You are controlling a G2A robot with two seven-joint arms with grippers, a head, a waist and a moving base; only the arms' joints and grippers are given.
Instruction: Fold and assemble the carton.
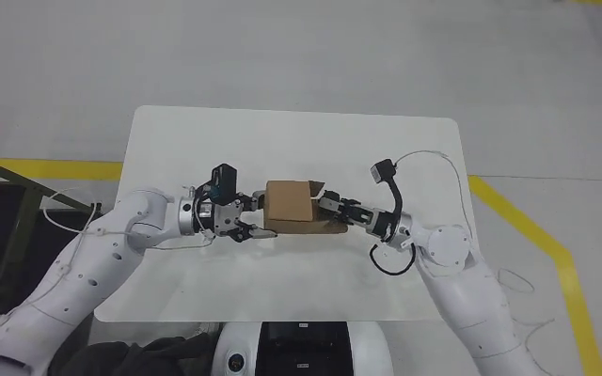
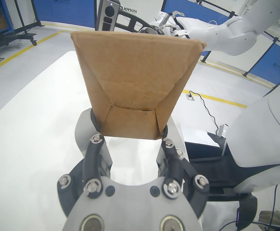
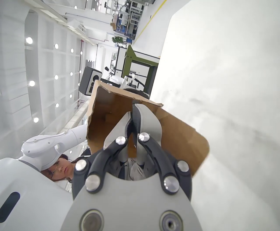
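White desk (image 1: 282,282), with rounded corners, stood on a grey floor marked with yellow lines (image 1: 527,216).

Item under task: the carton (image 1: 288,202), plain brown cardboard, was located over the middle of the desk, between the two arms. Contact with the desk surface could not be confirmed.

Writing: dark lettering (image 2: 129,10) was noted on a white panel behind the right arm's wrist camera (image 2: 108,15). It was not transcribed. The carton faces in view were plain brown.

Views compared: the top view showed the left arm (image 1: 141,221) and the right arm (image 1: 442,246) meeting the carton from opposite ends. The left wrist view showed creased outer panels joined at fold lines, with the narrow end nearest the camera. The right wrist view showed the carton's open end, its shaded interior and a ragged cut edge.

Left jaws: spread wide, bracketing the carton's near end, with one tip against each side.

Right jaws: drawn together and shut, with the tips at the open end.
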